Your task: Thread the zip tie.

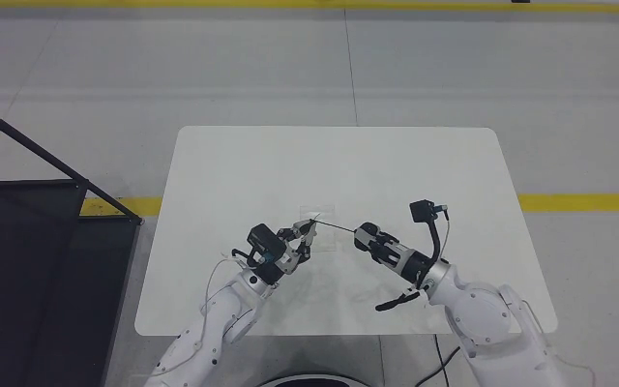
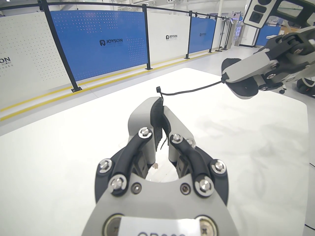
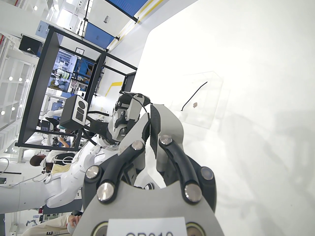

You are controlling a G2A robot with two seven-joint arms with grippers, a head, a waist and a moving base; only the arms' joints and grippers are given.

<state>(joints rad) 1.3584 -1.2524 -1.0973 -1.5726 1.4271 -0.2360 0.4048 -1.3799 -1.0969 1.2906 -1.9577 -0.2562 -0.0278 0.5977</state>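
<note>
Over the near half of the white rounded-corner table (image 1: 464,174), toward six o'clock in the top view, the left gripper (image 2: 161,105) has its jaws pinched on one end of the thin black plastic zip tie (image 2: 189,90), whose small square head (image 2: 158,89) sticks up just past the fingertips. At its three o'clock, the right gripper (image 2: 224,77) is clamped on the strap's other end, and the tie spans the gap above the tabletop. Beneath the left fingertips and the left end of that gap, a clear plastic tray (image 3: 216,109) holds a second black strand (image 3: 195,94) beside a small brown speck (image 3: 195,104)
</note>
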